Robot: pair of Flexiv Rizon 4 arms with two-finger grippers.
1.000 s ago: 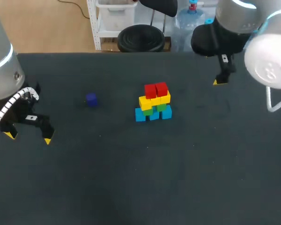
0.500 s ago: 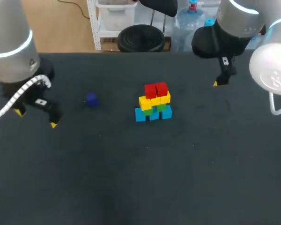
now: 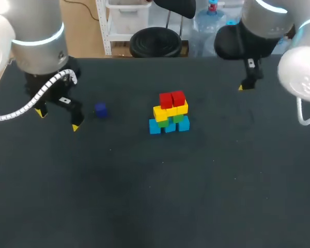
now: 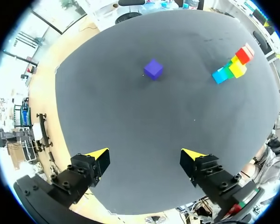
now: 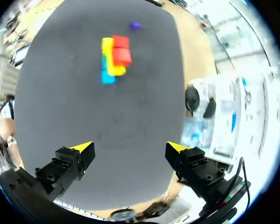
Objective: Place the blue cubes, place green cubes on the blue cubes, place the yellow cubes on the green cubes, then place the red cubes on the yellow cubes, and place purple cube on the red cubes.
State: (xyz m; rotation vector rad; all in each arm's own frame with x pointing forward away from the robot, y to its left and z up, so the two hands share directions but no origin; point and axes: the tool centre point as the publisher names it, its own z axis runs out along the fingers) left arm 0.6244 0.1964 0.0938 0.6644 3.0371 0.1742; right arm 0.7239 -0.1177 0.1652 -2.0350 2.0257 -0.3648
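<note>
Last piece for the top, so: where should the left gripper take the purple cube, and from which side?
Likely from above, closing on two opposite side faces of the purple cube: it sits flat and alone on the table, near the open left gripper.

You are seeing the stack of cubes (image 3: 169, 113) sitting near the middle of the table (image 3: 196, 196), its cubes resting on one another in layers. The lone cube (image 3: 100, 109) is lying to the stack's left, well apart from it. Your left claw (image 3: 58, 120) is hanging just left of that cube, slightly nearer you. Your right claw (image 5: 129, 147) is hanging right of the stack and behind it, well apart.
</note>
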